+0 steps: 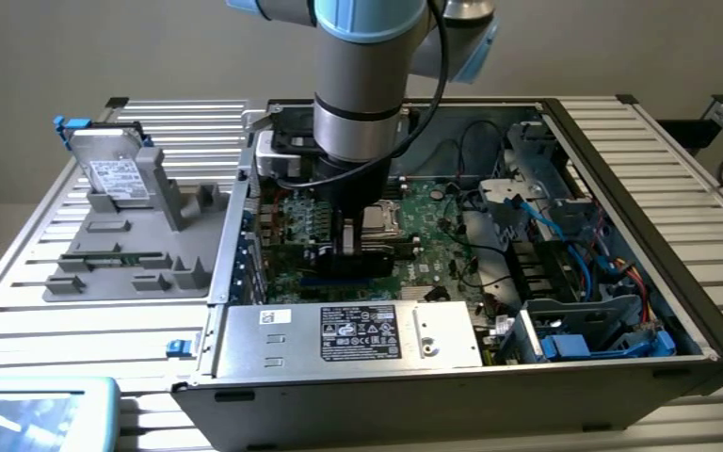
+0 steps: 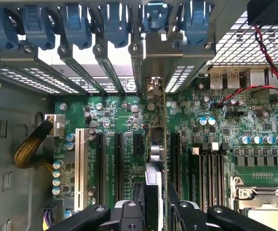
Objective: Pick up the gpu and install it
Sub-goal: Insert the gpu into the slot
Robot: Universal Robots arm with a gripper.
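The gpu [image 2: 154, 159] stands on edge between my fingers, seen edge-on as a thin strip running over the green motherboard [image 2: 120, 115]. Its silvery end bracket [image 2: 175, 50] sits against the case's rear slot openings, under the blue latches [image 2: 114, 21]. The card lines up between the long black expansion slots [image 2: 117, 163]. Whether it is seated in a slot I cannot tell. My gripper [image 2: 156, 214] is shut on the gpu from both sides. In the exterior view my gripper [image 1: 346, 247] reaches down inside the open computer case [image 1: 613, 141], low over the board, with the gpu [image 1: 369, 231] in it.
A grey parts tray [image 1: 123, 264] on the exterior view's left holds a silver hard drive [image 1: 117, 174]. The power supply [image 1: 361, 334] lies along the case's near side. Drive cages and blue cables [image 1: 587, 311] fill the right. The CPU socket [image 2: 264, 204] and a yellow-sleeved cable [image 2: 31, 149] flank the slots.
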